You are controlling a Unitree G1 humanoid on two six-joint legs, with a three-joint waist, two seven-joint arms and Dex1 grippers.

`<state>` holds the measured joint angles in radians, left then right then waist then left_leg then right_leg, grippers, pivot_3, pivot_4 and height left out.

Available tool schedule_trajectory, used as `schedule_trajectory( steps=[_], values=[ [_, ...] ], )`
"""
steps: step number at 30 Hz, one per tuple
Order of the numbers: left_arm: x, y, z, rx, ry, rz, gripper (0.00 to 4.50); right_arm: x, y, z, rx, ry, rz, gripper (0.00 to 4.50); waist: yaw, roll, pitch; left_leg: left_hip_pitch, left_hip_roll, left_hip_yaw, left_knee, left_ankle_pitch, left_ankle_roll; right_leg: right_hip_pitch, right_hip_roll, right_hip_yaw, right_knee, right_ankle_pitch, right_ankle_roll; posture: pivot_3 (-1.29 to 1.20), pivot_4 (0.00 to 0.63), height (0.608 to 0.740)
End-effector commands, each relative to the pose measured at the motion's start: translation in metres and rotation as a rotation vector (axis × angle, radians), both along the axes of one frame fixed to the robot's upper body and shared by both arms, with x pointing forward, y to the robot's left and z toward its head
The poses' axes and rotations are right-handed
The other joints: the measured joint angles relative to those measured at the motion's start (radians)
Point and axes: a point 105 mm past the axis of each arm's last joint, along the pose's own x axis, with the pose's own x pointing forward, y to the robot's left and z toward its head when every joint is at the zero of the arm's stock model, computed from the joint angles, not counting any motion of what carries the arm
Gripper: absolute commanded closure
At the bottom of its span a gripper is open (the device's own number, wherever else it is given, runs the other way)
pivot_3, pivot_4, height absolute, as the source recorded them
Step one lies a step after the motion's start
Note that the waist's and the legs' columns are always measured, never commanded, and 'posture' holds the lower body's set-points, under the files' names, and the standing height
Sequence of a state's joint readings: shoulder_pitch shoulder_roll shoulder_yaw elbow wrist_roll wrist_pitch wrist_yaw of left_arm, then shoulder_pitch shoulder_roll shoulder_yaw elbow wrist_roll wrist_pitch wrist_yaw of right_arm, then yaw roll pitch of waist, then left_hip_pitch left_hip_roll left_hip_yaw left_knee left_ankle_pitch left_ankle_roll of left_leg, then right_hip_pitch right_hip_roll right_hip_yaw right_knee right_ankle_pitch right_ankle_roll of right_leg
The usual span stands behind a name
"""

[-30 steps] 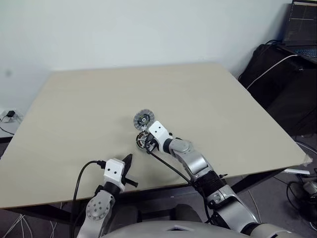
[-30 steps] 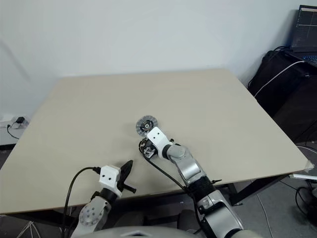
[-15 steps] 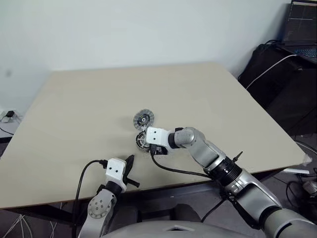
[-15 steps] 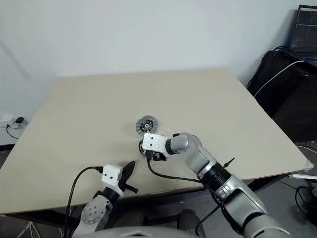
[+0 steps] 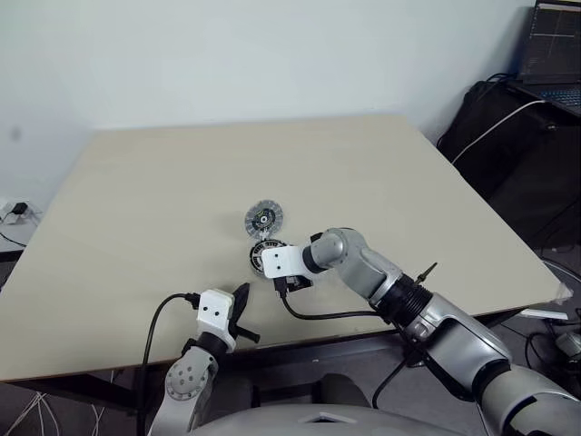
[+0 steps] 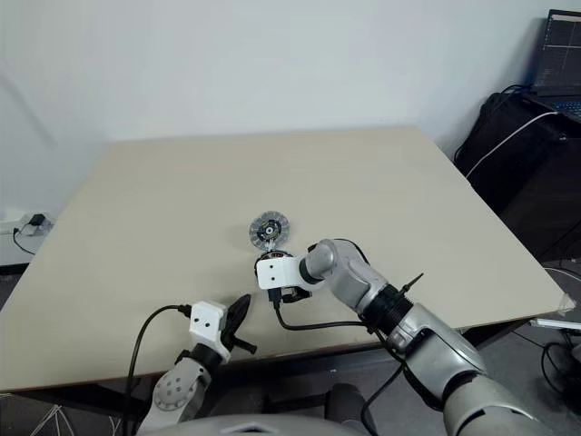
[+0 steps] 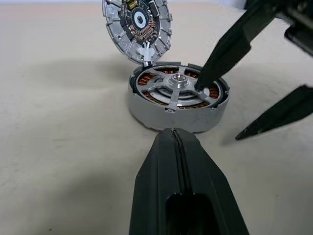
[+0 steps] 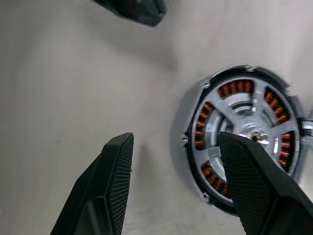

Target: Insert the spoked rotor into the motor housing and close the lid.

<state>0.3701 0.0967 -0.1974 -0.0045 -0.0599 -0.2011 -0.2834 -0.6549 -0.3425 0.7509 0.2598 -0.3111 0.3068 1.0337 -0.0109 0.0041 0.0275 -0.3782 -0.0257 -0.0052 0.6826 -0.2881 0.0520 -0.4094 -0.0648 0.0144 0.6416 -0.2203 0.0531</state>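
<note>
The motor housing (image 7: pixel 166 116) stands near the table's front middle, with copper windings showing inside its rim. The shiny spoked rotor (image 7: pixel 172 90) sits inside it, spokes up. Just beyond it is the lid (image 7: pixel 138 25), its inner face turned toward me. My right gripper (image 8: pixel 174 139) is open and points down over the housing. One finger (image 7: pixel 215 58) reaches onto the rotor, the other (image 7: pixel 279 113) hangs outside the housing wall. My left gripper (image 7: pixel 173 133) is shut and empty, a short way in front of the housing, near the table's front edge (image 5: pixel 241 295).
The beige table (image 5: pixel 182 182) stretches wide on all sides of the parts. A black cable (image 5: pixel 336 316) loops from my right wrist along the front edge. Black bags (image 5: pixel 517 136) and a laptop (image 5: pixel 554 45) stand off the table at the far right.
My right gripper has opened. Its wrist has rolled and the forearm has swung out to the right, so the fingers now point down at the housing. The left arm has stayed put.
</note>
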Motion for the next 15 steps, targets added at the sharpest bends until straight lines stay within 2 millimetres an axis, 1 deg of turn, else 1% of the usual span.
schedule_trajectory(
  steps=[1,6,7,9,15],
  values=[
    [0.003,-0.003,0.007,-0.017,-0.029,0.003,4.5,0.009,0.003,0.007,-0.014,-0.032,0.022,1.58,0.0,0.0,0.0,0.0,0.0,0.0,0.0,0.0,0.0,0.0,0.0,0.0,0.0,0.0,0.0,0.0,0.0,0.74],
    [0.003,-0.003,0.006,-0.024,-0.026,0.009,4.5,0.012,0.001,0.002,-0.042,-0.018,0.026,1.58,0.0,0.0,0.0,0.0,0.0,0.0,0.0,0.0,0.0,0.0,0.0,0.0,0.0,0.0,0.0,0.0,0.0,0.74],
    [0.003,-0.003,0.005,-0.025,-0.026,0.012,4.5,0.013,0.001,0.001,-0.049,-0.017,0.024,1.75,0.0,0.0,0.0,0.0,0.0,0.0,0.0,0.0,0.0,0.0,0.0,0.0,0.0,0.0,0.0,0.0,0.0,0.74],
    [0.002,-0.002,0.005,-0.027,-0.025,0.016,4.5,0.015,0.0,0.0,-0.06,-0.017,0.022,2.21,0.0,0.001,-0.001,0.0,0.0,0.0,0.0,0.0,0.0,0.0,-0.001,0.0,0.0,0.0,0.0,0.0,0.0,0.74],
    [0.001,-0.002,0.001,-0.034,-0.019,0.031,4.5,0.02,0.0,-0.001,-0.064,-0.019,0.02,4.14,-0.002,0.002,-0.002,0.0,0.0,-0.001,0.0,0.0,0.0,0.0,-0.001,0.0,0.001,0.0,0.0,0.0,0.0,0.74]
  ],
)
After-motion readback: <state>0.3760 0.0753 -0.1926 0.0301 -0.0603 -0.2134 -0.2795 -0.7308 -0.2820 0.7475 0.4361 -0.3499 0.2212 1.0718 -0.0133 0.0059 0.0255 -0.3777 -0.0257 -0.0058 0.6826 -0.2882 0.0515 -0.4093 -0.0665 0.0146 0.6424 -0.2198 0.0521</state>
